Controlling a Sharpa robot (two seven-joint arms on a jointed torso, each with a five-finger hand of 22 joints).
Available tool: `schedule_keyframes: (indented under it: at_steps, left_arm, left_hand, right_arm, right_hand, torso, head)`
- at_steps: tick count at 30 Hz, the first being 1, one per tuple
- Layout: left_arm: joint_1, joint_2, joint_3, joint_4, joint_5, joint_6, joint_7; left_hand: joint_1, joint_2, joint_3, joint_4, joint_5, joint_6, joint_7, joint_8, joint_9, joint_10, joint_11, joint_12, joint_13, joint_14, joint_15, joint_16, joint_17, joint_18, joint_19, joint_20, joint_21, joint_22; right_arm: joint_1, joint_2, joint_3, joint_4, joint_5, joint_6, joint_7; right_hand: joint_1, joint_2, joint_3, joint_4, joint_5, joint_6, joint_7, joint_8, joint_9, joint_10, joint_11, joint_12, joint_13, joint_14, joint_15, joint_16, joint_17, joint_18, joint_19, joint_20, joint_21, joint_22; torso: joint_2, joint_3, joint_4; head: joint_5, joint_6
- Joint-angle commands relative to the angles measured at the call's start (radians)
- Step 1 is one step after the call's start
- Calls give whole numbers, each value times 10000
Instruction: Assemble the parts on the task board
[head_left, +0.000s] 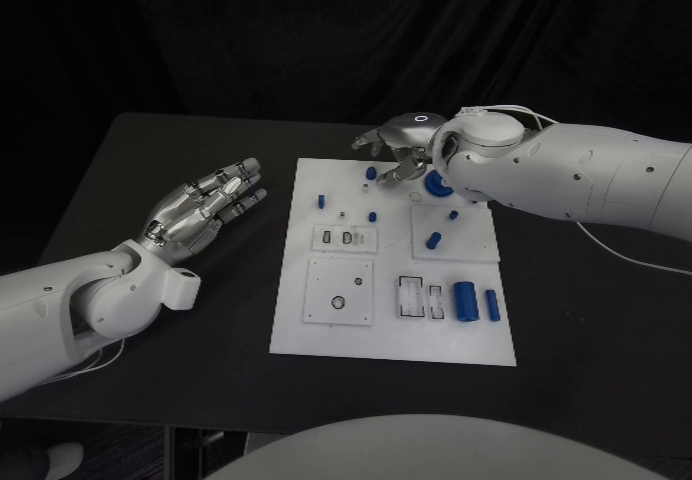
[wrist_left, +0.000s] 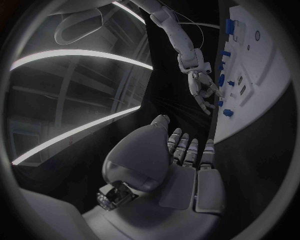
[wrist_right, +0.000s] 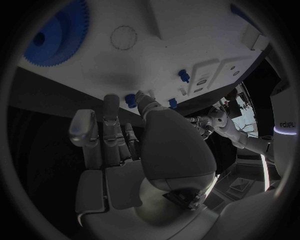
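Task board (head_left: 389, 335): white, on counter (head_left: 159, 150). Left hand (head_left: 202, 208): released, fingers spread. Right hand (head_left: 392, 150): grasp cannot be told, at board's far edge.

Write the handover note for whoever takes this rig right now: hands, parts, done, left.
Left robot hand: open, fingers spread, over the black table beside the white rectangular task board; holds nothing.
Right robot hand: at the board's far edge, fingers by a small blue peg; whether it grips is unclear.
Parts: toothed blue gear near the right robot hand; large blue cylinder and slimmer blue cylinder lie at the near right.
Done: cannot tell.
Left: seat the loose pieces.
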Motion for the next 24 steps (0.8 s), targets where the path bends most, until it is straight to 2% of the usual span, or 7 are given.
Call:
schedule_keyframes:
  at_steps: [1,5,9,13,17,20,24]
  left_arm:
    - [4,-24,7,22,2,128,783]
    - [3,-82,7,67,2,101,790]
    - [3,-149,7,101,2,80,781]
    - [3,-191,7,111,2,51,783]
    - [3,-189,7,113,2,44,787]
    - [3,-171,7,121,2,59,780]
    - [3,-169,7,137,2,63,780]
  left_hand:
    - [79,30,72,9,41,52,11,-8,8,7,38,47,9,-9,74,38,13,150,0,49,48,9]
    - [79,30,72,9,41,52,11,-8,8,7,38,47,9,-9,74,38,13,150,0,49,48,9]
    - [78,31,92,1,42,64,12,-8,9,6,37,51,9,-2,77,43,16,149,4,51,51,10]
    - [78,31,92,1,42,64,12,-8,9,6,37,51,9,-2,77,43,16,149,4,51,51,10]
    - [78,31,92,1,42,64,12,-8,9,6,37,51,9,-2,77,43,16,149,4,51,51,10]
    - [78,31,92,1,42,64,12,-8,9,6,37,51,9,-2,77,43,16,149,4,51,51,10]
    - [77,34,111,-4,47,81,14,-4,11,11,36,59,11,3,80,46,17,149,11,53,55,12]
  right_arm:
    - [16,-211,6,139,421,-495,-88]
    - [251,-904,5,716,624,-729,-259]
    - [521,-1660,2,1388,685,-821,-536]
    - [689,-2394,-5,1998,712,-834,-808]
    - [745,-2841,-16,2345,722,-729,-1064]
    - [695,-3123,-21,2561,726,-622,-1357]
    - [551,-3326,-24,2685,728,-592,-1608]
  right_hand:
    - [150,131,-80,-56,251,285,240,54,60,300,-17,489,218,-189,4,-118,-161,104,-197,14,-189,-125]
    - [211,287,-191,-48,504,2291,1077,727,630,1401,-101,2063,960,60,-33,140,127,63,48,-18,-81,111]
    - [261,326,-177,18,773,3505,1276,1099,624,2059,-488,4058,2114,326,-239,291,342,15,299,-133,9,349]
    - [152,278,-215,152,835,3955,1188,1070,540,2398,-870,6678,3844,621,-412,509,802,-7,456,-376,51,515]
    - [47,311,-156,436,855,4261,1135,882,388,4036,-1007,9894,8435,1630,-534,2477,4375,-97,696,-450,250,881]
    - [-272,275,-365,656,621,4559,1128,810,321,8324,-1010,11773,13338,3187,-505,4729,9059,-285,1289,-450,929,1628]
    - [-586,279,-580,870,484,4410,1128,520,119,9762,-1004,12032,14800,3659,-506,5195,10266,-340,1481,-469,1180,1925]
  torso:
    - [-1,0,2]
    - [-6,5,-4]
    - [-4,6,-7]
    - [-13,-9,-34]
    - [-11,-8,-30]
    - [-6,0,-23]
    - [-3,0,-33]
  head:
    - [-21,-1]
    - [53,-1]
    - [67,-1]
    - [18,-1]
    - [-85,-1]
    - [-189,-1]
    - [-242,-1]
